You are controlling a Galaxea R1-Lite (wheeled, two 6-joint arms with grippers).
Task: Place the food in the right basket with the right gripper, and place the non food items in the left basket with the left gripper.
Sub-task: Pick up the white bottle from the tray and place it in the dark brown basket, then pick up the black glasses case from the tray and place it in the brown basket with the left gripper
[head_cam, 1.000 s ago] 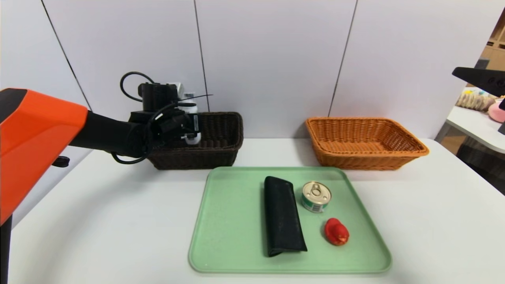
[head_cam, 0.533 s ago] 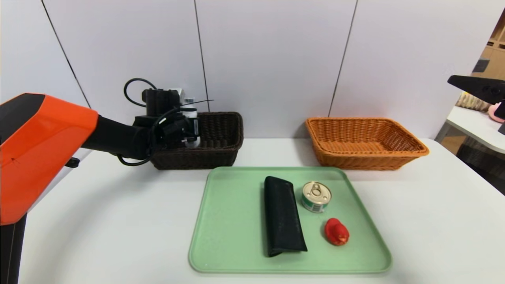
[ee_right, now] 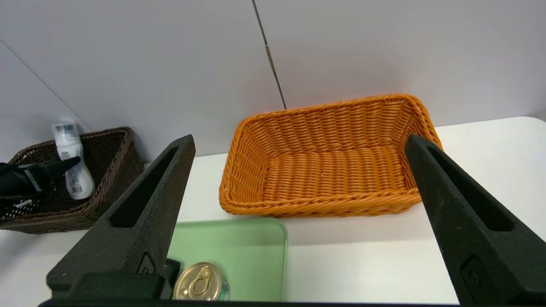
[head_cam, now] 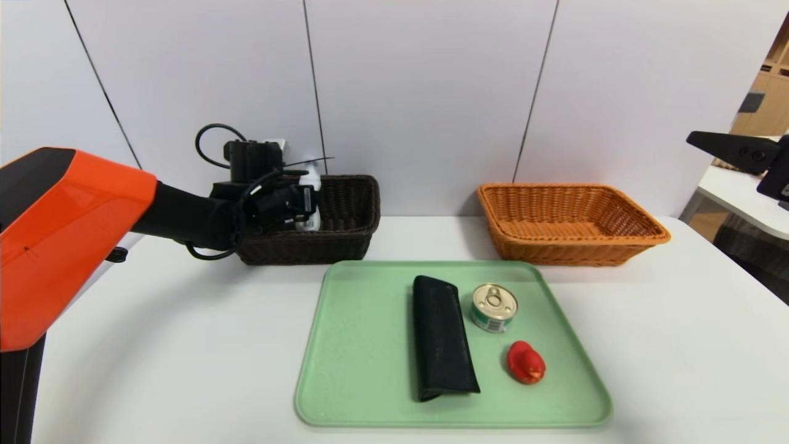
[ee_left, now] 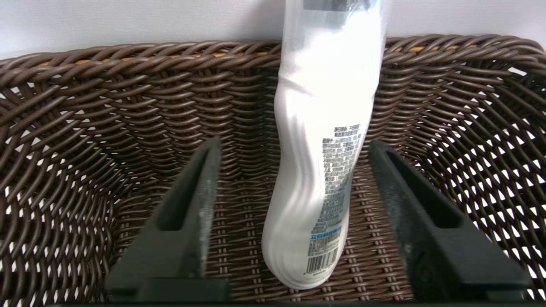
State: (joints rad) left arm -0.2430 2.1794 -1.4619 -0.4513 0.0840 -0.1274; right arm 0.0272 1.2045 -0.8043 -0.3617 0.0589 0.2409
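Note:
My left gripper (head_cam: 302, 206) reaches into the dark brown left basket (head_cam: 345, 203) and is open. The white bottle (ee_left: 320, 128) stands on the basket floor between the fingers, touching neither, and leans toward the far wall. On the green tray (head_cam: 363, 345) lie the black case (head_cam: 442, 336), the gold-lidded can (head_cam: 494, 307) and the small red object (head_cam: 526, 362). My right gripper (ee_right: 298, 138) hangs open and empty in the air at the far right (head_cam: 739, 154), facing the empty orange right basket (ee_right: 332, 204).
The white table (head_cam: 185, 345) carries the tray at the front centre and both baskets at the back, against the grey wall. A gap of bare table separates the two baskets. Another table with clutter (head_cam: 749, 163) stands off to the right.
My left gripper has opened and let go of the bottle, which now rests in the dark basket. The right gripper has drifted a little leftward into view.

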